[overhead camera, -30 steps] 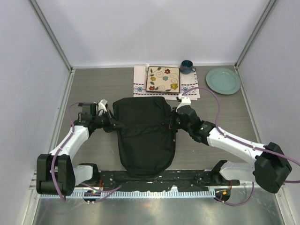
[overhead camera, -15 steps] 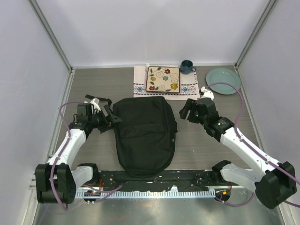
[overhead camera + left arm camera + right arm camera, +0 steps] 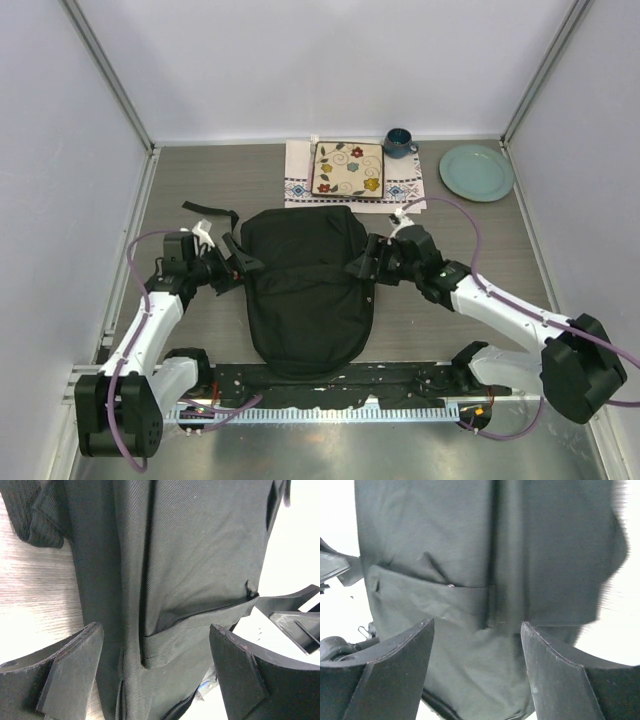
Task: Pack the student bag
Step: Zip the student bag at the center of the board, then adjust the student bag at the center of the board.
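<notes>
The student bag (image 3: 305,295) lies flat in the middle of the table, a big black fabric backpack with its rounded end toward the arm bases. My left gripper (image 3: 243,266) is at the bag's left edge with its jaws wide apart. In the left wrist view the bag (image 3: 195,565) fills the space beyond the open gripper (image 3: 155,667), showing seams and a pocket flap. My right gripper (image 3: 362,268) sits at the bag's right edge, also open. The right wrist view shows dark bag fabric (image 3: 470,545) ahead of the spread gripper (image 3: 477,667). Neither gripper holds anything.
Behind the bag, a square flowered plate (image 3: 348,168) rests on a white embroidered cloth (image 3: 297,186). A dark blue cup (image 3: 398,142) and a round green plate (image 3: 476,172) stand at the back right. A black strap (image 3: 207,209) lies on the table at the bag's upper left.
Both grippers were shut at the bag's upper edges, then opened and drew outward. They have now come back in against the bag's two sides, still open.
</notes>
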Motion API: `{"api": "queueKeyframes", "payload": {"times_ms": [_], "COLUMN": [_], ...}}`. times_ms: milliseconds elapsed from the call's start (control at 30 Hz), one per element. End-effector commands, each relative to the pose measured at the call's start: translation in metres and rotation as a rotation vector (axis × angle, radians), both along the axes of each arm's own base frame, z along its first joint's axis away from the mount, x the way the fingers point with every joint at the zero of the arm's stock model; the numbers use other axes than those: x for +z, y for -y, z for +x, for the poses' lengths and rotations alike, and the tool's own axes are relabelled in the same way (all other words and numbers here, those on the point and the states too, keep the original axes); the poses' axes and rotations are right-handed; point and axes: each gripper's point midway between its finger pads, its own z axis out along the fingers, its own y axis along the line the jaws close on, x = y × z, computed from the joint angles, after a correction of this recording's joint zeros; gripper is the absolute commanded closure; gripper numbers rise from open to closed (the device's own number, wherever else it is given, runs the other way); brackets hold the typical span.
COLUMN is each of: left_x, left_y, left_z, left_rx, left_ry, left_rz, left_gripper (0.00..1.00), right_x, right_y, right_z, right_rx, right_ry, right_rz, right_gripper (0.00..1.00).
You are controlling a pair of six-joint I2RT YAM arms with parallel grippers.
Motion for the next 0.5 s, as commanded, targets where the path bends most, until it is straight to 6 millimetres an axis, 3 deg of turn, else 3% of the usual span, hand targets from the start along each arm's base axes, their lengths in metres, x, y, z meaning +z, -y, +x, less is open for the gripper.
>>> {"api": "queueKeyframes", "payload": {"times_ms": [0, 200, 267, 333, 367, 433, 467], "left_x": [-0.002, -0.014, -0.017, -0.019, -0.020, -0.021, -0.021], "left_y": [0.006, 0.009, 0.011, 0.012, 0.013, 0.014, 0.015], "left_z": [0.000, -0.002, -0.003, -0.002, -0.002, -0.002, -0.002], "left_rx": [-0.023, -0.033, -0.042, -0.042, -0.049, -0.054, -0.056], "left_ry": [0.009, -0.018, -0.023, -0.026, -0.027, -0.032, -0.031], "left_rz": [-0.041, -0.040, -0.037, -0.036, -0.038, -0.037, -0.036], "left_gripper": [0.11, 0.11, 0.12, 0.16, 0.18, 0.21, 0.23], "right_x": [0.045, 0.056, 0.042, 0.043, 0.031, 0.033, 0.024], "right_y": [-0.034, -0.046, -0.050, -0.059, -0.062, -0.069, -0.066], "right_z": [0.019, 0.036, 0.042, 0.046, 0.045, 0.047, 0.048], "right_rx": [0.032, 0.021, 0.047, 0.094, 0.128, 0.160, 0.162], "right_ry": [0.154, 0.260, 0.252, 0.263, 0.241, 0.260, 0.249], "right_rz": [-0.040, -0.269, -0.322, -0.351, -0.381, -0.416, -0.464], "right_gripper": [0.25, 0.28, 0.37, 0.49, 0.50, 0.51, 0.52]}}
